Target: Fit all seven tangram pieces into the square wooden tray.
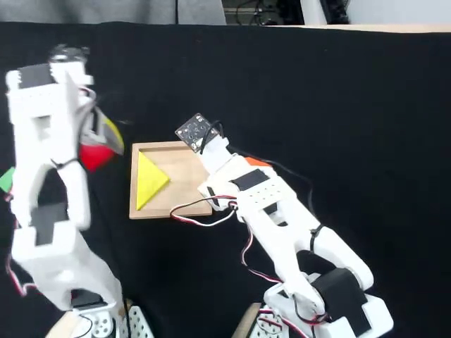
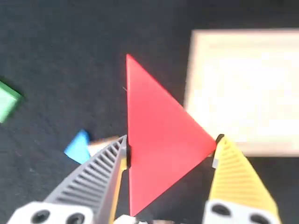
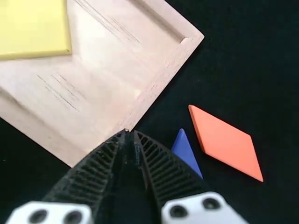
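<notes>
Black cloth worktop (image 1: 352,105) carried everything. Square wooden tray (image 1: 182,189) sat mid-worktop; in the high view the right arm hid its right side. It held one large yellow triangle (image 1: 149,181), long side along a wall.

Left jaws clamped a large red triangle (image 2: 156,140) by its edges, beside the tray, not in it. Right jaws were pressed together on nothing, tips at the tray's outer rim.

Orange parallelogram (image 3: 225,142) and small dark-blue triangle (image 3: 185,151) lay just beside each other outside that rim. Green piece (image 2: 7,102) was cut off, shape unclear. Pale-blue piece (image 2: 78,145) was partly hidden behind a grey finger.
</notes>
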Robot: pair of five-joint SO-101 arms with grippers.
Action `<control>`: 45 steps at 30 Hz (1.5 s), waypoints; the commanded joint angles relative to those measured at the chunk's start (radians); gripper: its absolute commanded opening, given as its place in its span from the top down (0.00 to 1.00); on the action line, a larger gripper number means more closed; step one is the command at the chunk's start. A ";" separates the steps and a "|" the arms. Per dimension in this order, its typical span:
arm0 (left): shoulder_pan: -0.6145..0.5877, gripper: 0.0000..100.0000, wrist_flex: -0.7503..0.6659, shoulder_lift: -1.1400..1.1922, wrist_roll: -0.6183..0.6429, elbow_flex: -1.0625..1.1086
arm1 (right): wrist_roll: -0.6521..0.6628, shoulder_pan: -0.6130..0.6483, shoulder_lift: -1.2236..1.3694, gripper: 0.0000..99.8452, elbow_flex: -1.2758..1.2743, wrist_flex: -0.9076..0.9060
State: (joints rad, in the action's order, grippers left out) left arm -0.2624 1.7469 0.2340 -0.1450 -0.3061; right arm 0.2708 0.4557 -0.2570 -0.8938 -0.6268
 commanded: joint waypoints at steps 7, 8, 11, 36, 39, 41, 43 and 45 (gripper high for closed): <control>0.298 0.79 -0.262 -0.322 0.244 0.513 | -0.166 -0.203 -0.105 0.99 0.022 0.011; 0.315 0.79 -0.308 -0.322 0.275 0.559 | -0.184 -0.219 -0.119 0.99 0.013 0.017; 0.355 0.79 -0.399 -0.330 0.354 0.668 | -0.199 -0.230 -0.150 0.99 -0.018 0.048; 0.295 0.63 -0.640 -0.324 0.486 0.891 | -0.133 -0.169 -0.154 0.99 -0.054 0.089; 0.294 0.64 -0.615 -0.328 0.488 0.888 | -0.133 -0.169 -0.154 0.99 -0.054 0.089; 0.289 0.64 -0.585 -0.333 0.486 0.880 | -0.132 -0.169 -0.154 0.99 -0.054 0.089; 0.282 0.64 -0.557 -0.334 0.477 0.857 | -0.132 -0.169 -0.154 0.99 -0.054 0.089; 0.232 0.64 -0.529 -0.334 0.393 0.771 | -0.132 -0.167 -0.154 0.99 -0.054 0.089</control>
State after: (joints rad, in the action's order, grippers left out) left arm 0.0353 1.1684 -0.0606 0.3399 0.5838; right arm 0.1281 0.2731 -0.3736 -0.9521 -0.5516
